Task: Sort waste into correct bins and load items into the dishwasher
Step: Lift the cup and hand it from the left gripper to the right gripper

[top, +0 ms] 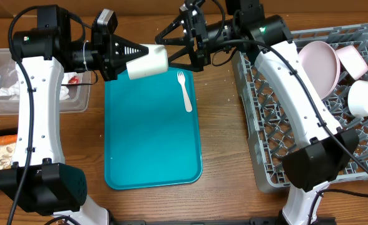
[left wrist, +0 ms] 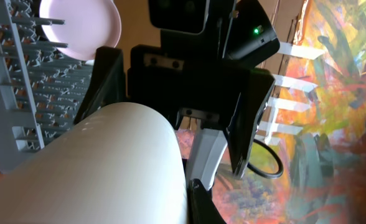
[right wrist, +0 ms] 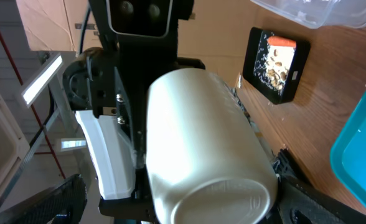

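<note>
dish rack: just right of the teal tray
left pincer: clamped on the white cup, up in the air over the tray's far edge
right pincer: jaws wide apart, at the cup's other end
fork: on the tray, far right corner

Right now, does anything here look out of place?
Only the white cup: it hangs sideways in the air over the edge of the teal tray, gripped by the left claw, with the open right claw at its other end. A white fork lies alone on that tray.
</note>
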You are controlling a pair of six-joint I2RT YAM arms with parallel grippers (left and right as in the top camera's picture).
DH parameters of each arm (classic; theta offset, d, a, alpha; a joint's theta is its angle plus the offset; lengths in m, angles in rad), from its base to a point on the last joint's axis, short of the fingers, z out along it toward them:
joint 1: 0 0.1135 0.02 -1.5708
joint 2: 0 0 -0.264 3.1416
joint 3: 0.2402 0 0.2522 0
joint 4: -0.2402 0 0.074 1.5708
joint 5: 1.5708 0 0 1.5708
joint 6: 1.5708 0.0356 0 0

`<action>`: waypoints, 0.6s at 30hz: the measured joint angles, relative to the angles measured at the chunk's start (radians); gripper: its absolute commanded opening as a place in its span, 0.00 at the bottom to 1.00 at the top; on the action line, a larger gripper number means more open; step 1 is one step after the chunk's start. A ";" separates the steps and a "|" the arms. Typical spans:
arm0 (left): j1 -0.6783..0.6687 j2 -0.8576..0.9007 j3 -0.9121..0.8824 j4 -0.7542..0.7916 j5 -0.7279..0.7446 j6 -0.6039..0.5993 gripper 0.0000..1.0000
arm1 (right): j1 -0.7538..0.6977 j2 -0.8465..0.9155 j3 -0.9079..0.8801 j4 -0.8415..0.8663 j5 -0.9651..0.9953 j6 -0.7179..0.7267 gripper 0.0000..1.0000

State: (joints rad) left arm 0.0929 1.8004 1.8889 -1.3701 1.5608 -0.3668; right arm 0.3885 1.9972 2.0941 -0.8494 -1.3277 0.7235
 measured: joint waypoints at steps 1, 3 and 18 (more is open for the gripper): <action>0.000 0.000 0.005 0.005 0.000 -0.004 0.04 | 0.005 0.000 0.000 0.001 0.000 0.004 1.00; -0.002 0.000 0.027 0.022 -0.001 -0.022 0.04 | 0.019 0.000 0.000 0.003 -0.002 0.014 1.00; -0.002 0.000 0.103 0.096 -0.001 -0.113 0.04 | 0.031 0.000 -0.001 0.184 -0.028 0.150 0.87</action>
State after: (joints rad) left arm 0.0910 1.8004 1.9923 -1.2743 1.5600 -0.4801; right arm 0.4191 1.9972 2.0933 -0.6655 -1.3560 0.8730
